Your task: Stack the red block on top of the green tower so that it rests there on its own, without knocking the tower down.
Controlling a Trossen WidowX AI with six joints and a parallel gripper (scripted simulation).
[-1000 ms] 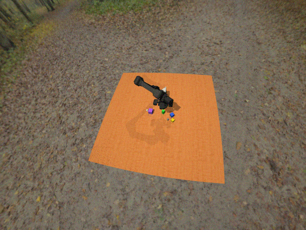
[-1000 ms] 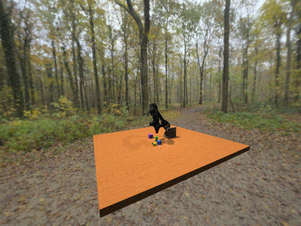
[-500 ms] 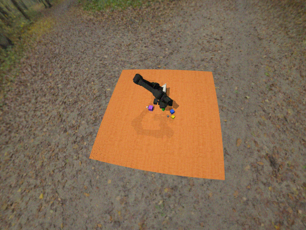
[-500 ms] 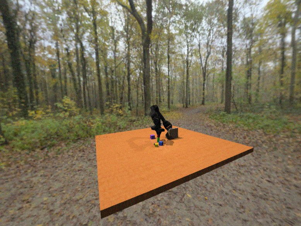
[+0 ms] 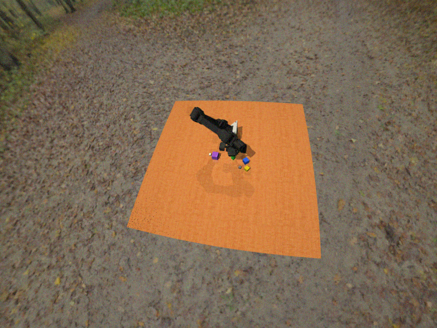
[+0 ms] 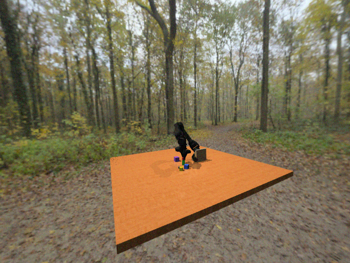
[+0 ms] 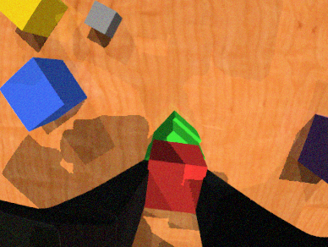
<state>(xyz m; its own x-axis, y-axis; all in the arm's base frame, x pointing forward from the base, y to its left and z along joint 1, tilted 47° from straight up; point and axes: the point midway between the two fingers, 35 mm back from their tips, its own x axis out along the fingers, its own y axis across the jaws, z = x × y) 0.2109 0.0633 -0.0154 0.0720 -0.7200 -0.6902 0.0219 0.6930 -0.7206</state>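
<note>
My gripper [image 6: 183,157] [image 7: 172,172] points down and is shut on the red block [image 7: 171,188], one black finger on each side of it. The green tower [image 5: 233,157] [image 6: 183,163] [image 7: 174,137] stands upright on the orange table. The red block is over the tower; in the wrist view it covers the tower's near part, and the tower's far corner shows beyond it. In the exterior view the red block is directly above the green, with little or no gap; whether they touch I cannot tell. In the top view the arm hides the red block.
A blue block [image 5: 246,160] [image 6: 186,166] [image 7: 31,93], a yellow block [image 5: 246,168] [image 6: 181,169] [image 7: 19,13] and a small grey block [image 5: 239,167] [image 7: 100,18] lie near the tower. A purple block [image 5: 215,155] [image 6: 176,159] [image 7: 317,148] is on its other side. A pale wedge [image 5: 234,127] [image 6: 201,154] stands by the arm.
</note>
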